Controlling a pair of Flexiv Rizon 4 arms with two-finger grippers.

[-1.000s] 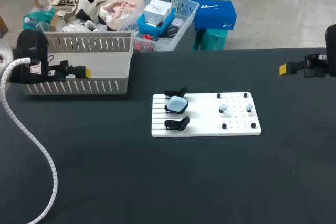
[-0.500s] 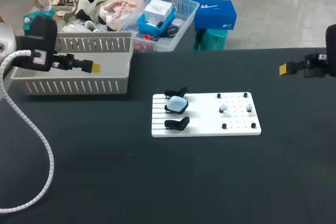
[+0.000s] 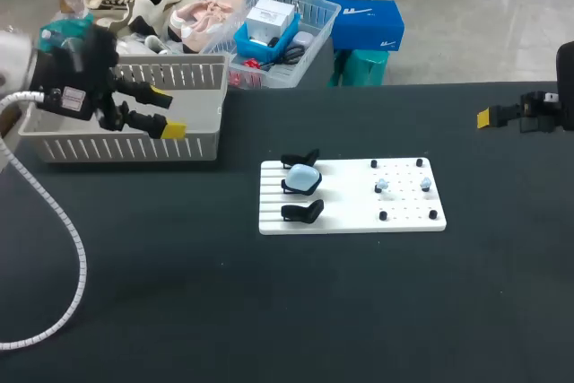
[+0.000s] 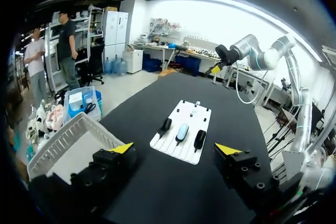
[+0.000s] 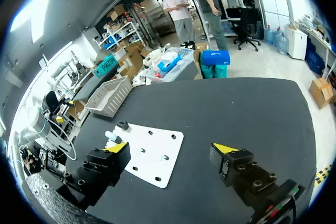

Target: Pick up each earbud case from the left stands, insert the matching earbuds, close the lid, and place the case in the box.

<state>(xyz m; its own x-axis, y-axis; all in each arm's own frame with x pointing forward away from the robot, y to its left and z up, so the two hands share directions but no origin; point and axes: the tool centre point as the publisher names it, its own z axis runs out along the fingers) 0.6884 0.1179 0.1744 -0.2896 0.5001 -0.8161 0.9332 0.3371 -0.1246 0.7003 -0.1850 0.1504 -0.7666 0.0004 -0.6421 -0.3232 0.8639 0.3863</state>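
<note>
The pale blue earbud case [image 3: 304, 177] rests on the middle one of three black stands [image 3: 303, 213], at the left end of a white pegged board [image 3: 350, 219] near the middle of the black counter [image 3: 269, 311]. The far stand and the near stand carry nothing. Two small pale blue earbuds [image 3: 382, 186] sit among the pegs on the right half of the board, apart from the case and not in it.

For this case we judge that every step is left: lifting it off the stand, inserting the earbuds, closing the lid, and setting it in the box. The grey slatted plastic box [image 3: 126, 148] stands at the far left of the counter. We cannot tell whether it holds any cases, so we cannot say what the two bare stands mean for progress.

Our left gripper [image 3: 168, 112] hangs by the right part of the box's near wall, well apart from the board, with its fingers spread and nothing between them. Our right gripper [image 5: 169, 147] is at the far right of the counter, also spread and empty.
</note>
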